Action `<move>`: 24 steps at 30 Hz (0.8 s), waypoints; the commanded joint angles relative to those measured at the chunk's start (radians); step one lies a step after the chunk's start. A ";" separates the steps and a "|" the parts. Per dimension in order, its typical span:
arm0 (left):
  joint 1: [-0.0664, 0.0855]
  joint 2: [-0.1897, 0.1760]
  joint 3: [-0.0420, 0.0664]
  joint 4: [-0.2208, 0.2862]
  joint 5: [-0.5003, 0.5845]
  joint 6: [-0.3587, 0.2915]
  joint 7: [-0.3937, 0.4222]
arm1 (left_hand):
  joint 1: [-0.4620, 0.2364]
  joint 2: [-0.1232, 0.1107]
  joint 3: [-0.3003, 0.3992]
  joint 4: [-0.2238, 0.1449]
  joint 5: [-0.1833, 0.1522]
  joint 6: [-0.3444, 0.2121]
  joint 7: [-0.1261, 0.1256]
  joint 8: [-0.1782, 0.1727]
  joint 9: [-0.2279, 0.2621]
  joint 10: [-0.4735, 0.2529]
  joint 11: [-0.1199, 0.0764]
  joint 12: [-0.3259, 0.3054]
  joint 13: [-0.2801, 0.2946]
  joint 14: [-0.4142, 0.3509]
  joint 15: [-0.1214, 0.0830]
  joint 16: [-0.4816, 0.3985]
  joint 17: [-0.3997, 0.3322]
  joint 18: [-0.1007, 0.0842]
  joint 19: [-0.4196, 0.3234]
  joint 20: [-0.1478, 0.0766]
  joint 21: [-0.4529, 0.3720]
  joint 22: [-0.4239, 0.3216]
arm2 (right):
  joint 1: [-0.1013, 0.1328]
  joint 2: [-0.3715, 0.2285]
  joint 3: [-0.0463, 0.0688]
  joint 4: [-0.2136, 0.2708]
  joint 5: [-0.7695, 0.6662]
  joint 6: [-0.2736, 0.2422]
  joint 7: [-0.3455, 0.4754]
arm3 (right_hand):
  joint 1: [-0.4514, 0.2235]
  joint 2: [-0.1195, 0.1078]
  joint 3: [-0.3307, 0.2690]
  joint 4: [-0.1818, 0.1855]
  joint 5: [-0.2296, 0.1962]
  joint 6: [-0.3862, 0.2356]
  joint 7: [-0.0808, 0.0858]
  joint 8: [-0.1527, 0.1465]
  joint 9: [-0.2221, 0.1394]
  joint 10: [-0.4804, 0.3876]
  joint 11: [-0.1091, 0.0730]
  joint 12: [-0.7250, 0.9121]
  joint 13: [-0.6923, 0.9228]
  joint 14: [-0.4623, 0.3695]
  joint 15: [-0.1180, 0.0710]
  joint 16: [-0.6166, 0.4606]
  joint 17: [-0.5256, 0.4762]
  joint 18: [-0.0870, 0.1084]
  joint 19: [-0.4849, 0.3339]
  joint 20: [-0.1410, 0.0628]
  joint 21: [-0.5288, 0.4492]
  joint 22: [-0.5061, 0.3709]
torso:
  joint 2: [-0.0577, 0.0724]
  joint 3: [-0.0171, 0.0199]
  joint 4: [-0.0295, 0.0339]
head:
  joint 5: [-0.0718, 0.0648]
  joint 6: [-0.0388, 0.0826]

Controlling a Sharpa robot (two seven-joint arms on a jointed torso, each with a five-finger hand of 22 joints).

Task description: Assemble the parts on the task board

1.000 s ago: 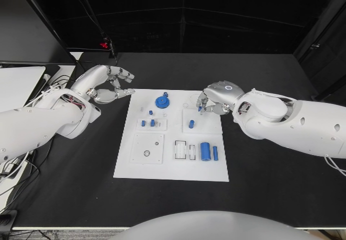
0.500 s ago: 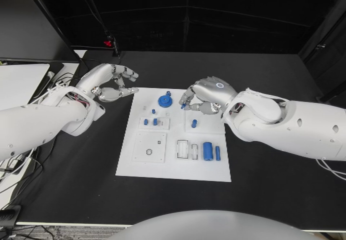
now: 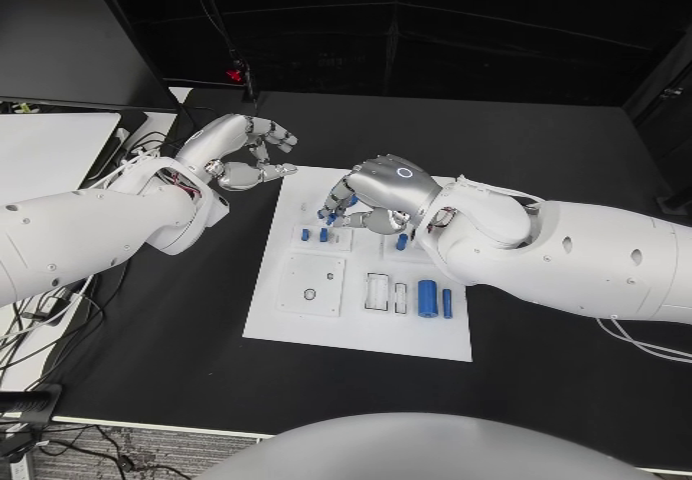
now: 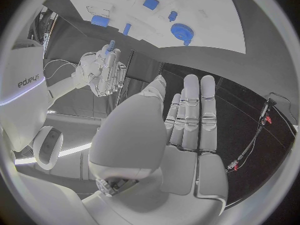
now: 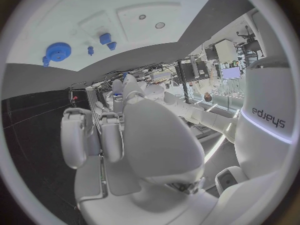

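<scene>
On the black bench I see the white task board, rigid and flat, its recesses holding small blue parts that look light, hard and slippery; I'd pinch their sides. My right robot hand hovers curled over the board's far end; whether it holds something I cannot tell. My left robot hand holds nothing, fingers loosely bent.

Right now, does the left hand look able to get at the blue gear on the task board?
Probably not directly: the right hand hovers over the blue gear, while the left hand is off the task board's far left corner.
</scene>
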 commanded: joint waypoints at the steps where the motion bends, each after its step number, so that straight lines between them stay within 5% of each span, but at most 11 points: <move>1: 0.002 0.001 0.001 0.001 0.005 0.001 0.013 | -0.002 0.007 0.001 -0.001 0.004 0.003 0.002 -0.005 -0.001 -0.003 0.004 0.004 -0.001 0.003 -0.002 -0.006 -0.001 0.018 0.003 0.000 -0.005 -0.002 | 0.001 0.022 0.000 -0.011 0.006 0.070 0.015 | -0.006 -0.002 0.007 -0.002 0.004 0.007 0.007 0.005 0.001 0.007 0.001 -0.006 -0.001 0.078 0.000 -0.004 0.125 -0.017 0.056 -0.002 0.000 0.215 | 0.000 -0.0006 -0.0014 | 0.020 -0.016; 4: 0.002 0.002 0.001 0.001 0.005 0.000 0.014 | -0.002 0.007 0.000 -0.001 0.004 0.001 0.002 -0.006 -0.001 -0.003 0.004 0.004 -0.001 0.003 -0.002 -0.006 -0.001 0.018 0.003 0.000 -0.006 -0.002 | -0.002 0.039 0.000 -0.020 0.005 0.089 0.017 | -0.004 -0.004 0.011 -0.003 0.006 0.006 0.008 0.002 0.001 0.008 0.002 -0.010 -0.001 0.078 0.001 -0.004 0.123 -0.017 0.055 -0.001 -0.001 0.215 | 0.000 -0.0011 0.0021 | 0.032 -0.020; 7: 0.002 0.003 0.001 0.002 0.005 -0.001 0.014 | -0.003 0.007 0.000 -0.001 0.004 0.000 0.002 -0.007 -0.002 -0.004 0.004 0.003 -0.001 0.003 -0.002 -0.006 -0.002 0.018 0.004 0.000 -0.007 -0.002 | -0.006 0.052 -0.001 -0.032 0.001 0.105 0.016 | -0.004 -0.005 0.014 -0.003 0.007 0.005 0.009 0.000 0.000 0.007 0.003 -0.014 -0.001 0.078 0.002 -0.004 0.123 -0.017 0.055 -0.001 -0.001 0.215 | -0.003 -0.0020 0.0030 | 0.057 -0.038; 13: 0.002 0.005 0.001 0.006 0.005 -0.005 0.016 | -0.003 0.007 0.000 -0.001 0.005 -0.001 0.002 -0.007 -0.002 -0.004 0.004 0.003 -0.002 0.002 -0.002 -0.007 -0.002 0.018 0.004 0.000 -0.008 -0.002 | -0.021 0.065 -0.001 -0.048 -0.033 0.157 0.000 | -0.004 -0.007 0.021 -0.003 0.007 0.004 0.011 -0.004 0.000 0.007 0.005 -0.021 -0.001 0.079 0.004 -0.003 0.128 -0.016 0.055 0.001 -0.002 0.214 | -0.006 -0.0031 0.0148 | 0.059 -0.038; 24: 0.003 0.003 0.001 0.006 0.005 -0.006 0.017 | -0.003 0.007 0.000 -0.001 0.005 -0.001 0.002 -0.008 -0.002 -0.004 0.004 0.003 -0.002 0.002 -0.002 -0.008 -0.003 0.018 0.004 0.000 -0.008 -0.003 | -0.043 0.086 -0.002 -0.063 -0.063 0.249 -0.036 | 0.001 -0.010 0.031 -0.007 0.009 0.004 0.013 -0.008 0.000 0.008 0.006 -0.028 -0.001 0.080 0.005 -0.001 0.135 -0.015 0.052 0.003 -0.005 0.212 | -0.009 -0.0046 0.0115 | 0.058 -0.038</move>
